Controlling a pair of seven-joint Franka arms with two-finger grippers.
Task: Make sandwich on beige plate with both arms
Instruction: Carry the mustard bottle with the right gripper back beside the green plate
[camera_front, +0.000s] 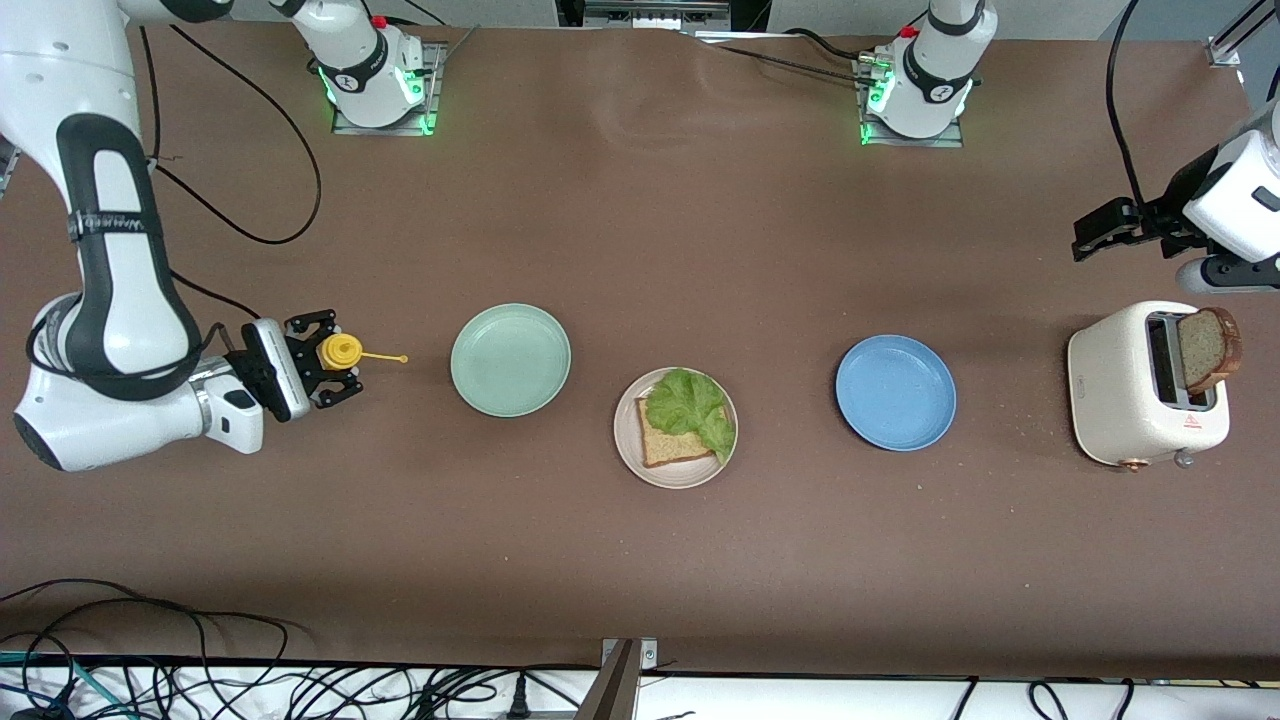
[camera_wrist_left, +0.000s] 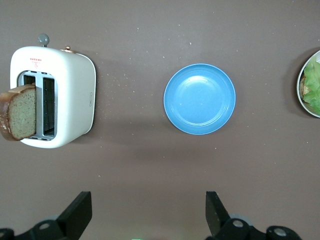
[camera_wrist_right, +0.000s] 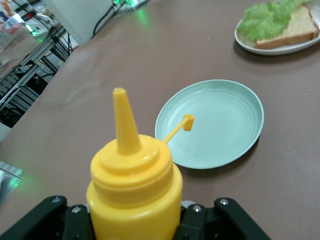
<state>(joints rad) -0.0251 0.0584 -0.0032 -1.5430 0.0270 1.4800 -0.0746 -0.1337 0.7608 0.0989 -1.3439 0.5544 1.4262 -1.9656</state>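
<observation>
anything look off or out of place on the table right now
Nothing spilled or damaged. One oddity: the second bread slice sticks out of the toaster tilted, and the yellow squeeze bottle in the right gripper has its cap dangling open.

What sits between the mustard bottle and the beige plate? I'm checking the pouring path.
The mint-green plate, in the front view, between the mustard bottle and beige plate.

The toaster (camera_wrist_left: 52, 97) bears small red lettering and a red triangle sign, neither legible.
</observation>
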